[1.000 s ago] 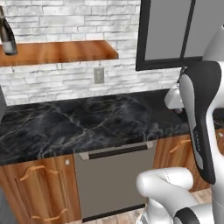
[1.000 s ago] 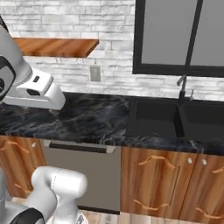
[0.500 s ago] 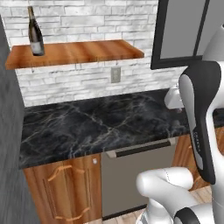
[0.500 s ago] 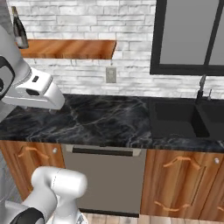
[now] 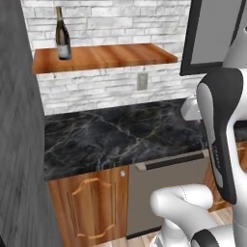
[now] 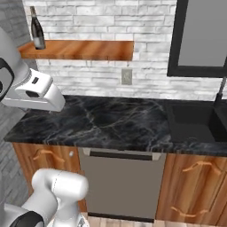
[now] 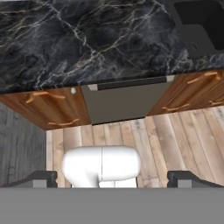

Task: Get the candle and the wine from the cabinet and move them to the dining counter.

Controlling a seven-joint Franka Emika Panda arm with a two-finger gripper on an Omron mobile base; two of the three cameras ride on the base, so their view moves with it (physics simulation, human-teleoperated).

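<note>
One bottle of wine [image 5: 61, 34] stands upright at the left end of the shelf [image 5: 106, 56], close to its left edge and a little back from the front edge; you can see it in the right base view too [image 6: 37, 30]. To its right the wooden board runs on bare as far as its right end, so you have open room along most of the front lip. Left of the shelf, in the left base view, a dark grey wall [image 5: 21, 144] comes close to the board's left end and hems in that side. Below the shelf a wall socket [image 5: 142, 81] sits in the white brick, and under it the black marble counter [image 5: 120, 135] lies bare from its left corner across to the sink [image 6: 197, 122] at its right end, where a dark window [image 6: 199, 37] hangs above. Your gripper [image 7: 111, 179] points down past the counter's front edge at the dishwasher [image 7: 124, 103] and the plank floor [image 7: 175, 140]; its two fingertips [image 7: 43, 178] stand far apart at the bottom corners of the hand view, released, with nothing between them. The wooden doors [image 7: 52, 109] flank the dishwasher under the counter edge.
</note>
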